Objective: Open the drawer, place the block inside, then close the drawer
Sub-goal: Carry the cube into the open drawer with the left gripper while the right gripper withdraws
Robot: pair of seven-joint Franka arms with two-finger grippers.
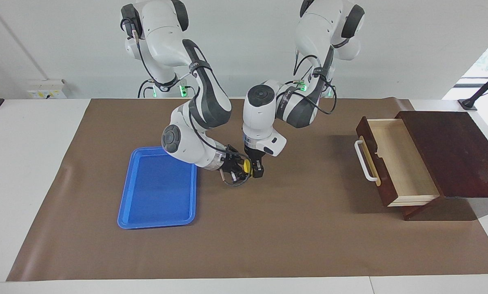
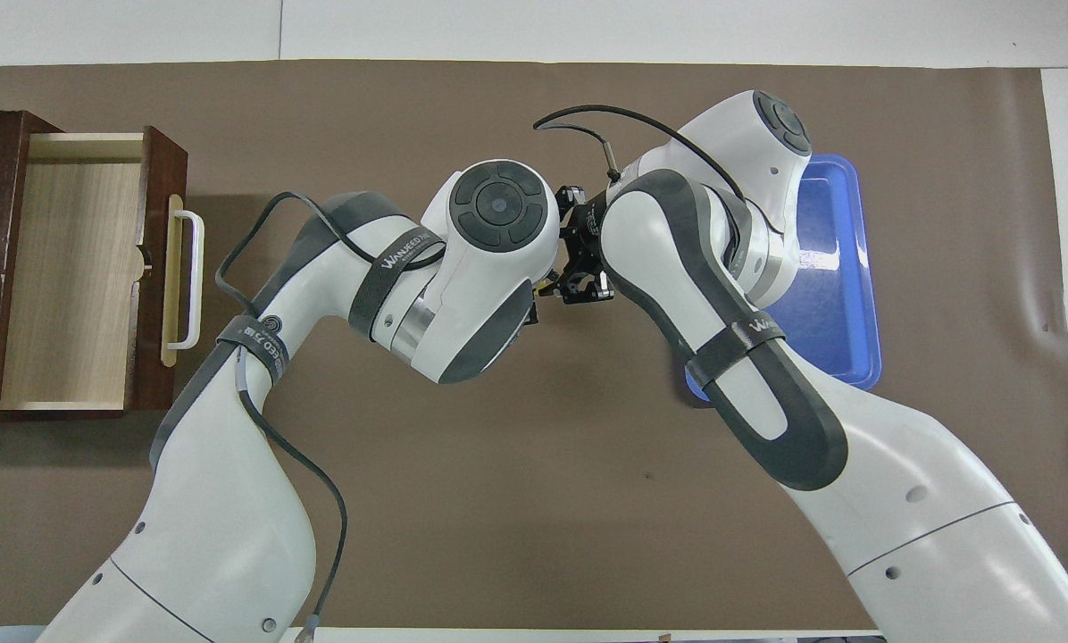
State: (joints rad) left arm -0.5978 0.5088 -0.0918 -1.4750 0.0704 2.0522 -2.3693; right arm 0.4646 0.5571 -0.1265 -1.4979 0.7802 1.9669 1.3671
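Note:
The small yellow block [image 1: 247,165] hangs well above the brown mat, midway along the table, caught between both grippers. My left gripper [image 1: 253,168] comes down on it from above, shut on it. My right gripper [image 1: 241,169] reaches in from the blue tray's side and is also shut on it. From overhead only a yellow sliver of the block [image 2: 545,290] shows beside the right gripper [image 2: 579,268]; the left gripper is hidden under its own wrist. The drawer [image 1: 403,163] stands pulled out at the left arm's end, its pale inside bare and its white handle [image 1: 364,161] facing the mat's middle.
A flat blue tray [image 1: 158,188] lies on the mat toward the right arm's end, close to the right arm's elbow. The dark wooden box [image 1: 452,151] that holds the drawer sits at the table's edge. Brown mat [image 1: 293,228] stretches between the grippers and the drawer.

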